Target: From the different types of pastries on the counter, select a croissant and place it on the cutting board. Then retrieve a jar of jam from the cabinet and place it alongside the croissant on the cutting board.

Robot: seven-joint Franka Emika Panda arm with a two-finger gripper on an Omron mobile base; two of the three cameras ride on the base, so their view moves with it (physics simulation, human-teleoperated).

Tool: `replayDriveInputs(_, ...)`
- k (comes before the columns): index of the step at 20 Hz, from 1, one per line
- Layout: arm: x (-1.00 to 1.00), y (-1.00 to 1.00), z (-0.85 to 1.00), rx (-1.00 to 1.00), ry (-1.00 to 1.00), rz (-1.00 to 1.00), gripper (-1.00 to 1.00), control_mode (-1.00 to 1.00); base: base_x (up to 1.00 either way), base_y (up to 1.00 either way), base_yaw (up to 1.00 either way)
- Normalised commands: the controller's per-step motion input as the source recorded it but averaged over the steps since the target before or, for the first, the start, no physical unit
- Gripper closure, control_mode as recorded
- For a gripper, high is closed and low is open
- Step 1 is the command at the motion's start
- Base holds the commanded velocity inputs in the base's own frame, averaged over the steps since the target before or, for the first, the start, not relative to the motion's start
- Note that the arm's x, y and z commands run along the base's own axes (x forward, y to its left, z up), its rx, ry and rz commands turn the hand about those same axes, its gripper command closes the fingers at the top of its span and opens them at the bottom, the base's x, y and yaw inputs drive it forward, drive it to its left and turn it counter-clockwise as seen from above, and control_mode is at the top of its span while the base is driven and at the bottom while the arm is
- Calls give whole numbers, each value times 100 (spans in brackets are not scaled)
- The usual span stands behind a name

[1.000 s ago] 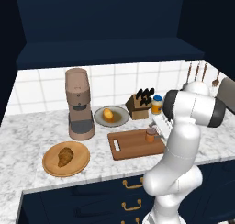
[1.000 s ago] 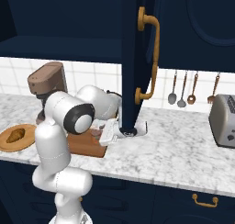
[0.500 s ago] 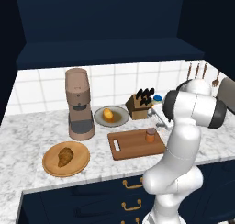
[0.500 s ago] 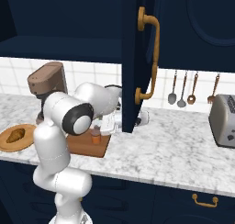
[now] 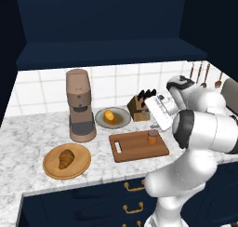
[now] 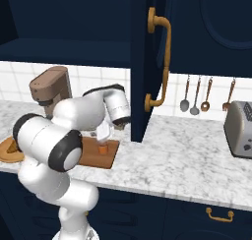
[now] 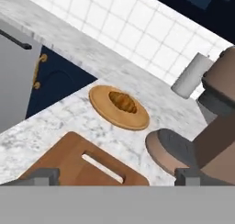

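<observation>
— Where is the croissant (image 5: 66,158)?
— On a round wooden plate (image 5: 51,167) at the front left of the marble worktop (image 5: 28,142), apart from the cutting board (image 5: 135,149). The hand view shows it in the plate's middle, beyond the board's slot handle.

— And the jam?
— A small orange-brown jar of jam (image 5: 152,137) stands upright on the cutting board, toward its right end.

— What about the other pastry?
— A rounder yellow-orange pastry (image 5: 109,116) sits on a grey plate (image 5: 122,121) behind the board, between a brown coffee machine (image 5: 80,104) and a knife block (image 5: 138,109).

— The arm?
— The gripper (image 7: 117,176) hangs above the board's right end, over the jar, its fingers (image 7: 42,176) spread wide with nothing between them. An open navy cabinet door (image 6: 147,67) with a gold handle stands just right of the arm; utensils (image 6: 195,94) hang on the tiles, beside a toaster (image 6: 240,129).
</observation>
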Motion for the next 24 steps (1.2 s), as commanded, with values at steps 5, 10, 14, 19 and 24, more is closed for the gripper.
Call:
replayDriveInputs(5, -37, 23, 57, -22, -42, 0, -100, -100, 0, 0, 0)
replayDriveInputs(10, 0, 8, 23, -24, -34, 0, -100, -100, 0, 0, 0)
replayDriveInputs(14, 0, 68, 15, -23, -24, 0, -100, -100, 0, 0, 0)
replayDriveInputs(19, -24, 57, 7, -7, -21, 5, -100, -100, 0, 0, 0)
replayDriveInputs(24, -11, 49, 33, -13, 7, 9, -100, -100, 0, 0, 0)
